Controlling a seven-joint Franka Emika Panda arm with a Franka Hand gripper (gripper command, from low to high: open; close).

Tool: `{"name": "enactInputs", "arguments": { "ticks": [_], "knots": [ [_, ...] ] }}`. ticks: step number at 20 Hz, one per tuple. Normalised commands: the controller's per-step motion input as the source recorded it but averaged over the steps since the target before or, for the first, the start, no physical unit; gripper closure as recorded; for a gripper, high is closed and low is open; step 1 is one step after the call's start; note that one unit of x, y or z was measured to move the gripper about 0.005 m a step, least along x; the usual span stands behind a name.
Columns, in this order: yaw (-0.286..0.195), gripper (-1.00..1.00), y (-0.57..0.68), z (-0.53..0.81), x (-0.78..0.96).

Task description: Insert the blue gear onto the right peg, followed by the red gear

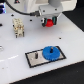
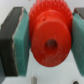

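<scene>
The robot arm hangs over a white table [image 1: 15,55]. Its gripper [image 1: 49,22] is up in the air, near the top of the exterior view. The jaws are closed on the red gear [image 1: 49,22], which peeks out below them and does not touch the table.

In the wrist view the red gear [image 2: 50,37] fills the middle. You can see its teeth, its round hub and the hole in the hub. A teal pad [image 2: 20,40] presses on one side of it, and another teal pad [image 2: 79,35] presses on the other side.

Lower down on the table lies a grey plate with a black rim [image 1: 35,62]. The blue gear [image 1: 50,52] sits flat on the plate, at the end toward the exterior view's right. It covers the right peg, so only the top of that peg can be seen. The other peg [image 1: 37,54] stands bare, just beside the blue gear.

A small cream-coloured block [image 1: 18,27] stands on the table toward the exterior view's left, well apart from the plate.
</scene>
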Motion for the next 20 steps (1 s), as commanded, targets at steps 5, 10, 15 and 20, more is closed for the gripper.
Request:
{"name": "enactInputs", "arguments": {
  "ticks": [5, 10, 15, 20],
  "knots": [
    [0.0, 1.0, -0.14, 0.54, 0.72],
    [0.0, 1.0, -0.09, 0.51, 0.75],
    [0.0, 1.0, -0.03, 0.44, 0.78],
    [0.0, 1.0, -0.02, 0.37, 0.85]
  ]
}}
